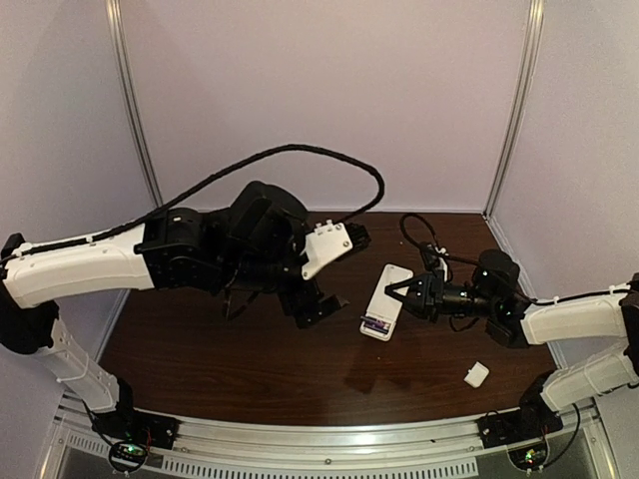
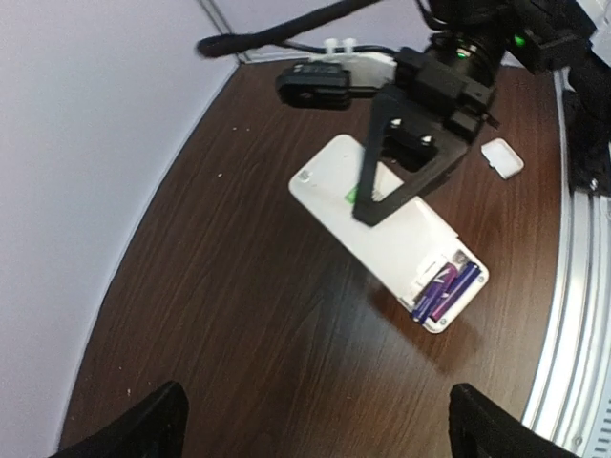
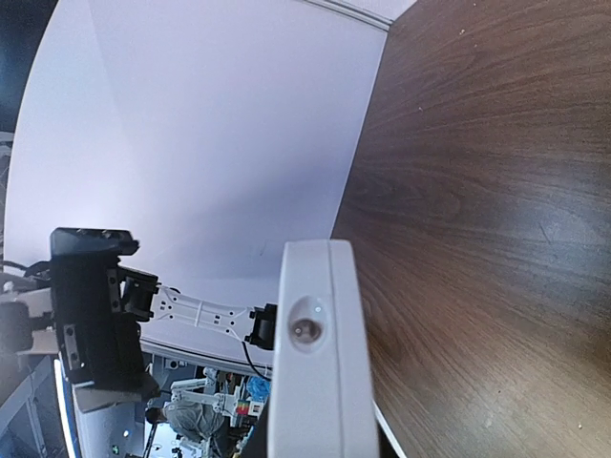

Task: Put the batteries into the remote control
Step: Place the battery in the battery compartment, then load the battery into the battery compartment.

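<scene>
right pincer (image 1: 391,290) partly hides the remote control (image 1: 383,310).

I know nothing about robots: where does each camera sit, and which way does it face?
Top external: fixed above and behind the arms, looking down on the dark brown wooden table; the left arm and right arm show.
Left wrist: on the left arm, facing the right arm and the slim white rectangular plastic remote control holding two purple-blue cylindrical batteries; its open jaws' tips show below.
Right wrist: on the right arm, rolled sideways, facing the left arm along the remote; its jaws barely show.
Shared: all three see the remote.
</scene>
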`<state>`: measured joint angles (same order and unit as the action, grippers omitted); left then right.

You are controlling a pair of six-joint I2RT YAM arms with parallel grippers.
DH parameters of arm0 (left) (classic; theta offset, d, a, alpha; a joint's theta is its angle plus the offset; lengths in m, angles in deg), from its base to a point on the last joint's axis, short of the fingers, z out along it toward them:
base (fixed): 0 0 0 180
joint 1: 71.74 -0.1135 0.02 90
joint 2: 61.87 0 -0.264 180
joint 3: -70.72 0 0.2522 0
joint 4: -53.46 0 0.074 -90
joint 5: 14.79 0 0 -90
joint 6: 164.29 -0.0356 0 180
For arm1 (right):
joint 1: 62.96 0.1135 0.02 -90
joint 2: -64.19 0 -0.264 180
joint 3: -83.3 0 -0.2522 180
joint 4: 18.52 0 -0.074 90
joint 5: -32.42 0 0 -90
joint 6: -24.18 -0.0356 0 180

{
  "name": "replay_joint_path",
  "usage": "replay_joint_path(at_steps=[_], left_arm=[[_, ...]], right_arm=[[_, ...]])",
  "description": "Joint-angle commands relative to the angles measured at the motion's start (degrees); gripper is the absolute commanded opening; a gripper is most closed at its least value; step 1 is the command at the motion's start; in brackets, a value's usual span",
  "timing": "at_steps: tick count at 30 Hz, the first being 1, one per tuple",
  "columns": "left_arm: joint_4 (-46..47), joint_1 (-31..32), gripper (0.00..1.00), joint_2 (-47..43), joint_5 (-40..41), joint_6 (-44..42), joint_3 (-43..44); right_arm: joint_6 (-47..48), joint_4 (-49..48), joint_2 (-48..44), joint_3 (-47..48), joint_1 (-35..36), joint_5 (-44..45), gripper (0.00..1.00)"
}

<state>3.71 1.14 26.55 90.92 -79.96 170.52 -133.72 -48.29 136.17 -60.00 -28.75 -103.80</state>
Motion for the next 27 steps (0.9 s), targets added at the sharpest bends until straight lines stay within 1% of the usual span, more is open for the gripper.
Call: replay_joint_path(at_steps=[1,3,6,9,14,16,20,27], left_arm=[[10.3,-2.6,0.97,-3.0,0.8,13.9,-8.0],[8.9,-3.2,0.97,-2.6,5.1,18.0,-7.6],[6.6,-3.3,0.97,-0.3,7.8,20.5,-5.3],[6.6,-2.7,0.97,1.7,9.7,22.5,-4.4],[4.2,-1.5,0.97,5.9,11.7,22.4,-0.6],[3.2,-1.0,0.97,8.2,11.1,22.0,1.3],[1.9,0.3,0.98,11.8,12.2,20.3,4.2],[1.2,0.6,0.98,13.7,11.0,20.0,5.9]], right_arm=[[-2.4,-5.3,-1.9,-1.3,-0.4,2.0,0.00],[-3.0,-5.8,-2.0,-1.5,-0.4,2.4,0.00],[-4.6,-6.9,-1.9,-1.8,-0.3,2.9,0.00],[-6.0,-5.5,-1.7,-1.5,-0.2,3.7,0.00],[-6.8,-3.3,-2.4,-1.3,0.0,4.9,0.00],[-6.6,-2.4,-2.7,-1.1,0.0,5.2,0.00],[-7.1,-2.6,-2.6,-1.4,0.0,5.4,0.00],[-7.3,-2.8,-2.8,-1.5,0.1,5.2,0.00]])
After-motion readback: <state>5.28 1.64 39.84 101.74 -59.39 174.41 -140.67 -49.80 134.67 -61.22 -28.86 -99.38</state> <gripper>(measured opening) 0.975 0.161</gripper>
